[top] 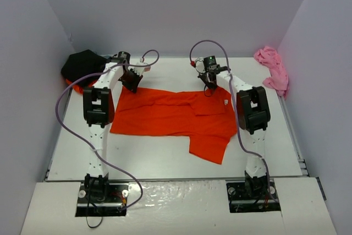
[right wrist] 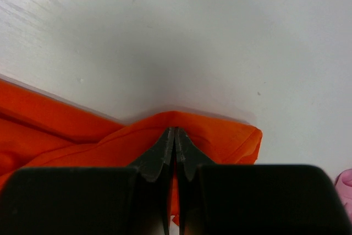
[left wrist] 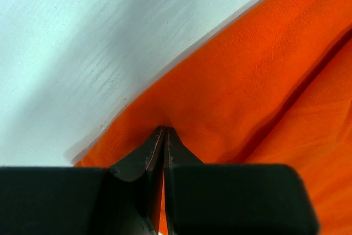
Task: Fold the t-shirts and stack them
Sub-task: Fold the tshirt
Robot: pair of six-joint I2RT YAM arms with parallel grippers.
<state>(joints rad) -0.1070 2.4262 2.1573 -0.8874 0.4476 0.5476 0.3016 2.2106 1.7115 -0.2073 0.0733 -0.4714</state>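
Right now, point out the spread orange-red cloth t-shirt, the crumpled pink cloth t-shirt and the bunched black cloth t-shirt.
spread orange-red cloth t-shirt (top: 170,116): top external view, middle of its body.
pink cloth t-shirt (top: 273,70): top external view, centre of heap.
black cloth t-shirt (top: 82,65): top external view, centre of bundle.

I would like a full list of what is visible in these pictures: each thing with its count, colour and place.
spread cloth t-shirt: one, bright orange-red, flat at the table's middle
bundled cloth t-shirt: one, black, far left corner
cloth under the black bundle: one strip showing, orange-red, far left corner
crumpled cloth t-shirt: one, pink, far right edge
table: one, white, under everything
left gripper: one, black, shut on the spread t-shirt's far edge
right gripper: one, black, shut on that same edge
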